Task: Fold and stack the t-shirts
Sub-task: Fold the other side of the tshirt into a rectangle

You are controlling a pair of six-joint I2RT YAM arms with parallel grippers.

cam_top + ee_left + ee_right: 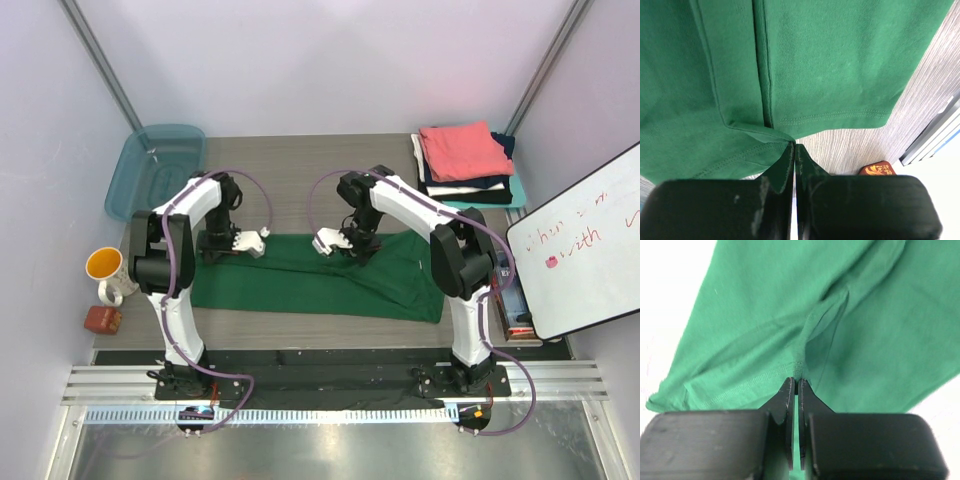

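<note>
Showing the folding step: left pincer (252, 243) and right pincer (327, 242) each clenched on the dark green t-shirt (320, 282) just ahead of their tips; next, a matched, level carry seems needed.

Top external camera, above the arm bases (180, 372) at 6 o'clock, looks steeply down over the whole table (300, 160); each wrist camera faces the shirt (320, 285) at very close range, the area all three views share.
</note>
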